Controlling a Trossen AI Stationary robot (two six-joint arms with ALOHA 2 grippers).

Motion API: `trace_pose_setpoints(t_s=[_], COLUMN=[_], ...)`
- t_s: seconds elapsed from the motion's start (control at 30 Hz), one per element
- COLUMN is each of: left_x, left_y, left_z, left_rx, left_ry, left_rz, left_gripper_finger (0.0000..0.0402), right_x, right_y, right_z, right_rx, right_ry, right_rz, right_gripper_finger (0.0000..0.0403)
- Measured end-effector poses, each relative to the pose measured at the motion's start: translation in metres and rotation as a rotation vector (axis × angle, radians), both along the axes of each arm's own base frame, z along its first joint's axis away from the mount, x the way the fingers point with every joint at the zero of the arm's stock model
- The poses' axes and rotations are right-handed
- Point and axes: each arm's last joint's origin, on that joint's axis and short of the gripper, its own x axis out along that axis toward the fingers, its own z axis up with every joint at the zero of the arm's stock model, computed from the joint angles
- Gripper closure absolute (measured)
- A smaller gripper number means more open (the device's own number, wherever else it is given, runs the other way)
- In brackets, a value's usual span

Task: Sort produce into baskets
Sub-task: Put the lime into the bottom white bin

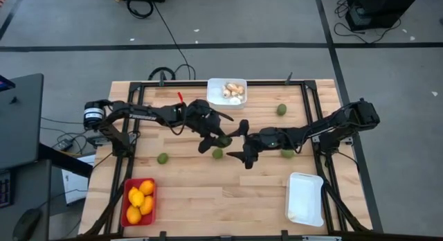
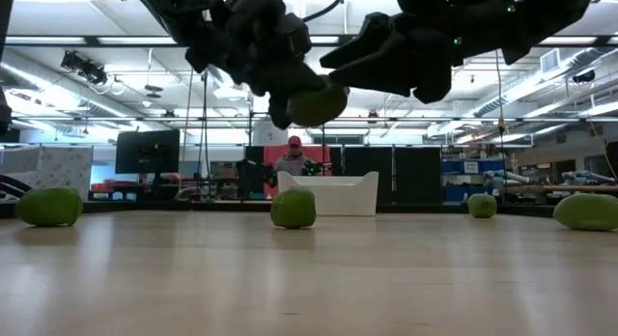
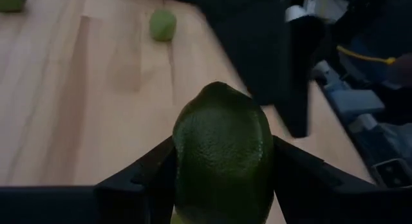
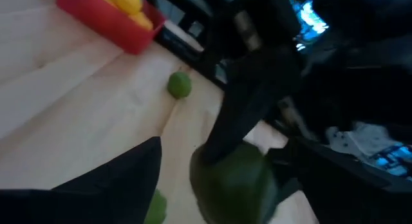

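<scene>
On the wooden table (image 1: pixel 208 192), at the centre of the high view, we see the left gripper (image 1: pixel 216 140) clamped on a dark green lime (image 3: pixel 222 153), lifted clear of the boards. The right gripper (image 1: pixel 244 140) faces it just right of centre, fingers spread wide and empty. A red basket (image 1: pixel 127 206) of oranges sits lower left, white baskets (image 1: pixel 305 198) lower right and top centre

grey floor (image 1: pixel 242 26) crossed by dark tape lines surrounds the wooden table (image 1: pixel 208 192). strip lights (image 2: pixel 116 85) line the ceiling. a person (image 2: pixel 294 158) sits behind.
</scene>
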Motion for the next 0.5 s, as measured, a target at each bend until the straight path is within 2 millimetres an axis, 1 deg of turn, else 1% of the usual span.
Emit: trace_pose_setpoints(t_s=[0.13, 0.3, 0.4, 0.5], left_x=[0.0037, 0.0048, 0.0076, 0.0096], left_y=[-0.0018, -0.0028, -0.0036, -0.0055], left_z=[0.0004, 0.0022, 0.0014, 0.0017], left_rx=[-0.033, -0.044, -0.058, -0.070], left_ry=[-0.024, -0.044, -0.060, -0.074], left_rz=[0.000, -0.005, -0.006, -0.007], left_gripper_finger=[0.0183, 0.0183, 0.0183, 0.0183], right_x=[-0.0006, -0.0008, -0.0006, -0.0005], right_y=[-0.0034, -0.0050, -0.0046, -0.0060], right_z=[-0.0055, -0.0064, -0.0057, -0.0058], right_rx=[0.006, 0.002, 0.010, 0.011], right_ry=[0.072, 0.083, 0.076, 0.077], right_rz=[0.036, -0.002, 0.015, 0.012], right_gripper_finger=[0.0050, 0.0059, 0.0070, 0.0090])
